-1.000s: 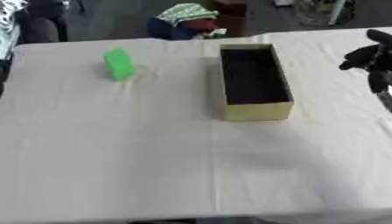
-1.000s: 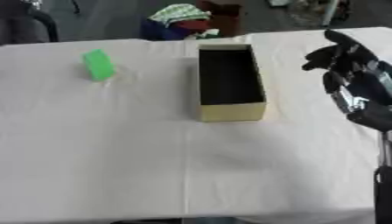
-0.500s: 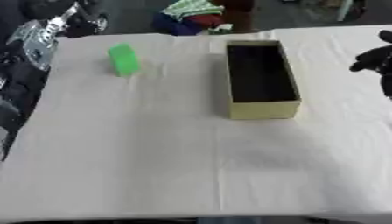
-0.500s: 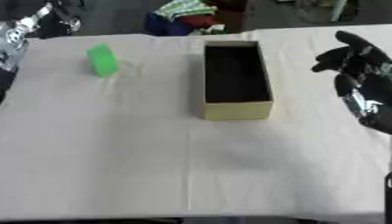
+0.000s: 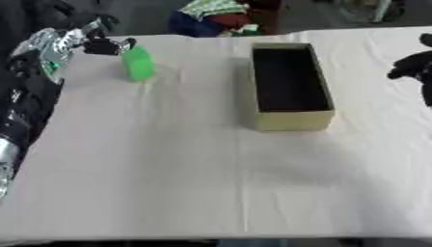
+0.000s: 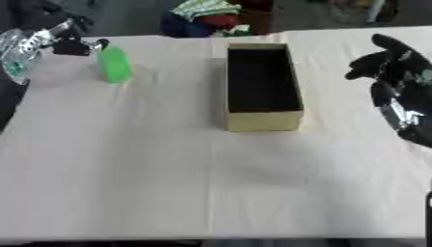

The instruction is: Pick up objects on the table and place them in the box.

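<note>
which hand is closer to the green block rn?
Left. The left hand is right beside the green block, at its far-left side. The right hand is across the box, well to its right.

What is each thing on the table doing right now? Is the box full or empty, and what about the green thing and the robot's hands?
box: open on top, nothing visible inside.
green block: standing on the tablecloth left of the box, not in it, not held.
left hand: right beside the green block; fingers unclear.
right hand: up at the right, away from the box, holding nothing.
</note>
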Robot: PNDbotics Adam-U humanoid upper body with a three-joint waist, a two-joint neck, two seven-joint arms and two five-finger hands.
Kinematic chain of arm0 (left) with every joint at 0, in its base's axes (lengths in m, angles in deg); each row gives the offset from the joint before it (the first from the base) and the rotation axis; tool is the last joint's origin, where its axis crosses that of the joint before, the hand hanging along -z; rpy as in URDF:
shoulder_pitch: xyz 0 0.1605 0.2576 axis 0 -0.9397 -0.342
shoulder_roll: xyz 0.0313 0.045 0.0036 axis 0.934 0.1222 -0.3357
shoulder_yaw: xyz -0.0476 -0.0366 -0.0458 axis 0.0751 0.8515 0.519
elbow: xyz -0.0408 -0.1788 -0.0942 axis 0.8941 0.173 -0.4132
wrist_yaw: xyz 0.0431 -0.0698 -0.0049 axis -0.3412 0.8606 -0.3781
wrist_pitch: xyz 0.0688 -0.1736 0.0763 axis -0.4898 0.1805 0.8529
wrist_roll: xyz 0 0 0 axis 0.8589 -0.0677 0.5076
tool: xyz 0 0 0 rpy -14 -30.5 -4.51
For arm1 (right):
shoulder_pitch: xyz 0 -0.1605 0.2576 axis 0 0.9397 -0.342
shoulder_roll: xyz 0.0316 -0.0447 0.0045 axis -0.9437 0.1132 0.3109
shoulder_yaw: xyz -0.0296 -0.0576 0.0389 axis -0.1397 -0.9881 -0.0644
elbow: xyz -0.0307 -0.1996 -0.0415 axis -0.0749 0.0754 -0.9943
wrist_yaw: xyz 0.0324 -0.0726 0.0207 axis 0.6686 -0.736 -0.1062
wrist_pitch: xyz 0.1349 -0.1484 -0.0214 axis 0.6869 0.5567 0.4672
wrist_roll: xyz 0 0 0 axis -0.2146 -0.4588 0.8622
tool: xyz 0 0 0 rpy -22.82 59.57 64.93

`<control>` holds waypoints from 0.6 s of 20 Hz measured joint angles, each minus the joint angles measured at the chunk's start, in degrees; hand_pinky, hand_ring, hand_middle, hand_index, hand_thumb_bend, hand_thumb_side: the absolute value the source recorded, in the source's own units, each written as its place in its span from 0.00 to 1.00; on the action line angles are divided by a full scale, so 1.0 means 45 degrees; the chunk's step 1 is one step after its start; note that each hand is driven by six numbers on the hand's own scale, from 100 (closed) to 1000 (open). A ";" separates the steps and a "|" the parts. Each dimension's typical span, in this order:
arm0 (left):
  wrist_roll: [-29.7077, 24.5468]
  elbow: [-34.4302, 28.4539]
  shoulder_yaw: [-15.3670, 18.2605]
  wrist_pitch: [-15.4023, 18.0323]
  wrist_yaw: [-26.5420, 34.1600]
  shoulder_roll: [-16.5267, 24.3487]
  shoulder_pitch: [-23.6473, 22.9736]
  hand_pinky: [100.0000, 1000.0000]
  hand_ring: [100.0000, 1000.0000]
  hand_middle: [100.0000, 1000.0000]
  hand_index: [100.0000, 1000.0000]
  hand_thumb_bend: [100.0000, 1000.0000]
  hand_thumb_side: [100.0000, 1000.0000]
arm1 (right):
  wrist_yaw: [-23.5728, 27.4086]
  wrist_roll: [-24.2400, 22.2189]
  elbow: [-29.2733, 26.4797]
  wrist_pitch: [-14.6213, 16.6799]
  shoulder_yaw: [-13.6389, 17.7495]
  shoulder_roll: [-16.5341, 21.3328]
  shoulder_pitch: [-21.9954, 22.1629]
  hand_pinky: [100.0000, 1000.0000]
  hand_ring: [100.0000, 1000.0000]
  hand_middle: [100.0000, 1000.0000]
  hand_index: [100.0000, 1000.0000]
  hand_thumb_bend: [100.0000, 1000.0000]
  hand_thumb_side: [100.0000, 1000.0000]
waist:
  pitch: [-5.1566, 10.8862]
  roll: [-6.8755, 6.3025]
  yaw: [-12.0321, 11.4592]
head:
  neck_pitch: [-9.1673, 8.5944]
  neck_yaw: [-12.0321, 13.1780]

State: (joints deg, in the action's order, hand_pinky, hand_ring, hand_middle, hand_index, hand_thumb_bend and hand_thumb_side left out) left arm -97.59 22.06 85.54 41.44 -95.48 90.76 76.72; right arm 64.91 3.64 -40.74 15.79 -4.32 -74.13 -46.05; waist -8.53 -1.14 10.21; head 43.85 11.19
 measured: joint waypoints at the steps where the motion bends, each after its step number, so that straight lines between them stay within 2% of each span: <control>1: 0.0102 -0.0003 0.0000 -0.0007 -0.0069 -0.0042 -0.0022 0.65 0.69 0.72 0.92 0.34 0.73 | 0.0001 0.0000 0.0030 0.0002 0.0000 0.0000 -0.0002 0.82 0.70 0.70 0.99 0.00 0.42 | -0.0005 0.0014 0.0001 | 0.0000 0.0020; 7: 0.0621 -0.0004 -0.0004 -0.0039 -0.0380 -0.0170 -0.0142 0.65 0.68 0.71 0.92 0.37 0.74 | 0.0033 -0.0024 0.0116 0.0035 -0.0002 -0.0001 -0.0069 0.82 0.70 0.70 0.99 0.00 0.42 | -0.0091 0.0083 0.0022 | 0.0000 0.0110; 12: 0.0844 0.0002 -0.0040 -0.0080 -0.0724 -0.0214 -0.0209 0.65 0.67 0.71 0.92 0.34 0.67 | 0.0071 -0.0041 0.0158 0.0060 -0.0002 -0.0002 -0.0109 0.82 0.70 0.70 0.99 0.00 0.42 | -0.0166 0.0120 0.0071 | 0.0000 0.0169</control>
State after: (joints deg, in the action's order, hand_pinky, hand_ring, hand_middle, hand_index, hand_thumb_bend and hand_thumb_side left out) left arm -93.79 22.07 85.36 41.08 -98.74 89.79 75.78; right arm 65.23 3.45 -40.03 16.06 -4.33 -74.13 -46.54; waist -9.28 -0.60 10.53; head 43.85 11.95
